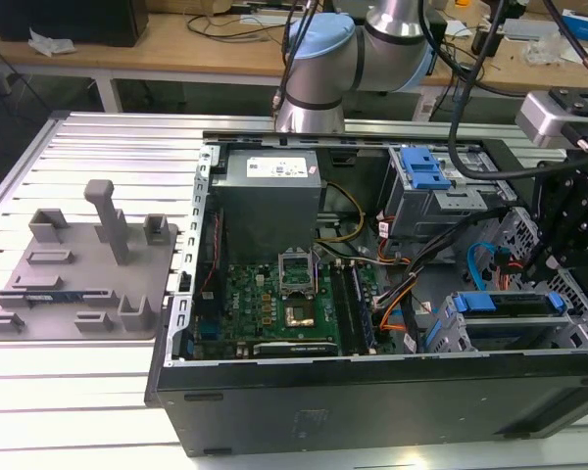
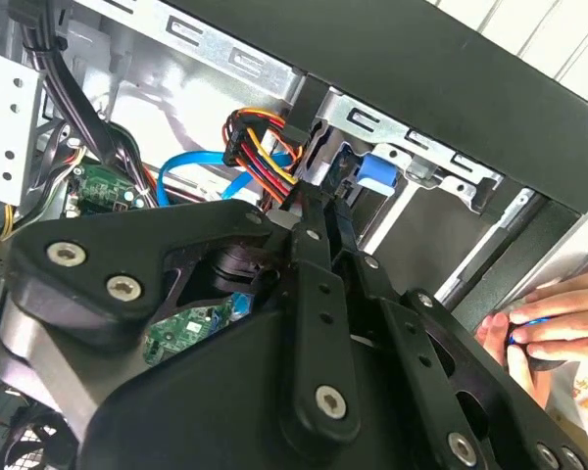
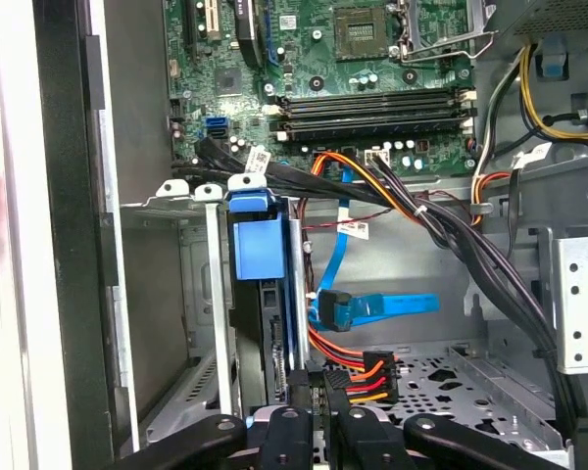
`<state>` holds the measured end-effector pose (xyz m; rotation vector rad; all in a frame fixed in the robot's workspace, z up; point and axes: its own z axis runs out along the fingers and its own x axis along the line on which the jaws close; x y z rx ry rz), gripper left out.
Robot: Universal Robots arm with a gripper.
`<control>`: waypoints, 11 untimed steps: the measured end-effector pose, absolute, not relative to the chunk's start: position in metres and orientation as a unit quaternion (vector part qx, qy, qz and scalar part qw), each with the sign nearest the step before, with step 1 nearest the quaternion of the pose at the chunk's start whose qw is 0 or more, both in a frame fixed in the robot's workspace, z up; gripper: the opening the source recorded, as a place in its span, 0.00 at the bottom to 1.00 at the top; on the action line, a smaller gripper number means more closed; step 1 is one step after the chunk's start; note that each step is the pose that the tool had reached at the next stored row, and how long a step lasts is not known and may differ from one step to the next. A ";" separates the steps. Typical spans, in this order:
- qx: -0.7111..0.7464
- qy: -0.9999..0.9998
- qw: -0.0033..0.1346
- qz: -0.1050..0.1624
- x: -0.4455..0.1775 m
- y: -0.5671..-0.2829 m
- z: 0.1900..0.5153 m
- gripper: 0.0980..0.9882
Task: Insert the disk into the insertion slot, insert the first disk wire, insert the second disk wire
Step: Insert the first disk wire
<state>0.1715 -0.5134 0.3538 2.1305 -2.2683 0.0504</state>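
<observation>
1. From my station, the arm (image 1: 318,59) reaches over the open computer case (image 1: 372,416) to the drive bays on the exterior view's right.
2. The disk (image 3: 271,333) sits in the insertion slot (image 1: 510,338). Its blue carrier (image 3: 253,240) faces out at the slot's front.
3. In both wrist views the gripper (image 3: 317,387) is closed on the black power connector (image 3: 358,370), which trails orange, red and yellow wires.
4. The held connector hangs just beside the disk's bare end. I cannot tell whether it touches the disk.
5. The blue data cable (image 3: 382,305) lies just beside the disk, above the perforated bay floor (image 3: 451,387).
6. The green motherboard (image 3: 372,59) lies beyond the bays.
7. In the second wrist view a person's hand (image 2: 544,328) rests outside the case wall, holding a small dark object.
</observation>
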 end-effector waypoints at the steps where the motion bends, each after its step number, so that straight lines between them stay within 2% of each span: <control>1: 0.684 -0.729 0.015 0.016 0.171 -0.513 0.354 0.08; 11: 0.684 -0.729 0.015 0.016 0.169 -0.521 0.353 0.08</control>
